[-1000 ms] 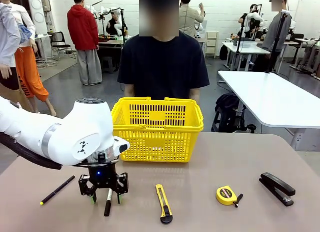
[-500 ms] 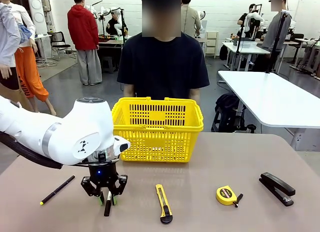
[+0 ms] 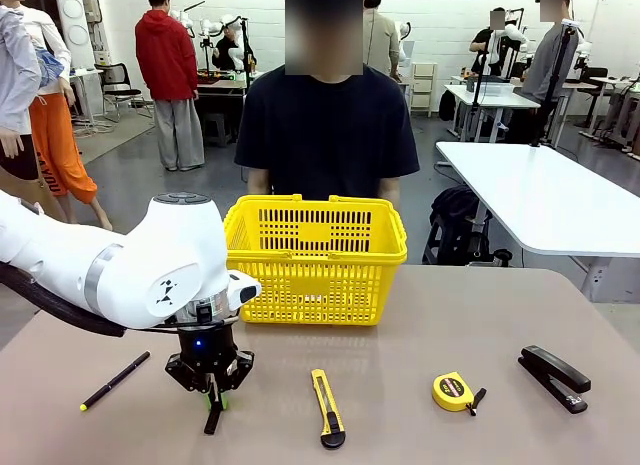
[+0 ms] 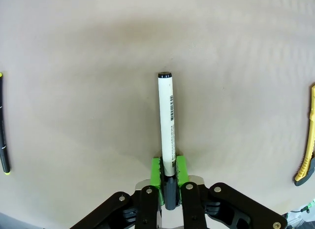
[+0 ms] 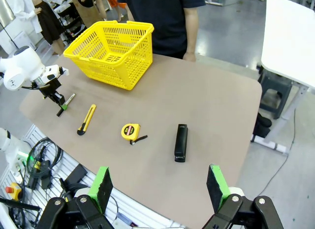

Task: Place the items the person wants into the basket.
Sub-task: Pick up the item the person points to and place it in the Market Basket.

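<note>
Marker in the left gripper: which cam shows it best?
Left wrist view: the marker runs up mid-frame, barcode visible, pinched between the left gripper pads. Front view shows it small under that gripper; right wrist view, a far-off sliver.

L gripper (image 3: 212,390), clamped on the marker (image 3: 213,421), has the pen (image 3: 115,380) to its left & the utility knife (image 3: 327,407) to its right, both well apart, so I've got room on either side. Btwn the tool row & the basket (image 3: 315,255) runs a bare strip of table (image 3: 450,315); the basket's near wall is the only tall obstacle, top open, w/ the person (image 3: 327,125) close behind the far rim. On the R side the tape measure (image 3: 455,390) & stapler (image 3: 554,378) lie apart w/ bare table btwn them, and the R gripper (image 5: 158,184) hangs high above the near edge, jaws wide.
</note>
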{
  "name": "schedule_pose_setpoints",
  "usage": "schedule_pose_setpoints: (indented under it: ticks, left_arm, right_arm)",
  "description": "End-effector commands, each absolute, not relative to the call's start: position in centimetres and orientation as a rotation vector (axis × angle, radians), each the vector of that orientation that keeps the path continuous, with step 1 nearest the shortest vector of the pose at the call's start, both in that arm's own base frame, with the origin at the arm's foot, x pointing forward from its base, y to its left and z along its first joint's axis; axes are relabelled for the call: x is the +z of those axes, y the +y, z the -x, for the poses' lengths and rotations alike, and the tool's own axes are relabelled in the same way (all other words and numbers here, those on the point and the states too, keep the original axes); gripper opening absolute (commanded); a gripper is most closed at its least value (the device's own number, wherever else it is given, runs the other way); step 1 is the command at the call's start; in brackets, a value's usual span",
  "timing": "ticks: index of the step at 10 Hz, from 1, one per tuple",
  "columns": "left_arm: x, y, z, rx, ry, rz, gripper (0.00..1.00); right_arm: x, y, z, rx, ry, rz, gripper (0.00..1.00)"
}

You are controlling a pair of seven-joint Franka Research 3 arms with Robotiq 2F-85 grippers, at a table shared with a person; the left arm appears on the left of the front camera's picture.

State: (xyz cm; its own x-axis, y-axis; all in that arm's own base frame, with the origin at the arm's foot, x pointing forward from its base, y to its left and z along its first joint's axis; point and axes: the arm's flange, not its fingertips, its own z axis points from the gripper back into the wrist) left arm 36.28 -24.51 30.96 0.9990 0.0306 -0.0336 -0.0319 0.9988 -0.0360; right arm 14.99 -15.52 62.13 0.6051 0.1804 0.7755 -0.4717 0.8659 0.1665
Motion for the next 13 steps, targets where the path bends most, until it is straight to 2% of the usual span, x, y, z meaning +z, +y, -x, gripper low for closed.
schedule_pose_setpoints:
  ticks: [1,3,7,10,13]
  left_arm:
    - [30.3,-24.6,-36.3,0.011,0.039,0.029,0.0]
    - [33.3,-24.3,-36.0,-0.076,0.086,-0.048,0.0]
    - [46.1,-23.5,-28.4,-0.292,-0.048,-0.058,0.0]
    - [53.0,-23.2,-25.4,-0.314,-0.125,-0.013,0.0]
    - [55.5,-23.1,-24.1,-0.3,-0.138,-0.017,0.0]
  right_arm:
    - [62.1,-15.5,-15.1,0.396,-0.844,-0.38,1.0]
    - [62.1,-15.5,-15.1,0.396,-0.844,-0.38,1.0]
    - [62.1,-15.5,-15.1,0.396,-0.844,-0.38,1.0]
    - [62.1,-15.5,-15.1,0.396,-0.844,-0.38,1.0]
    - [62.1,-15.5,-15.1,0.396,-0.844,-0.38,1.0]
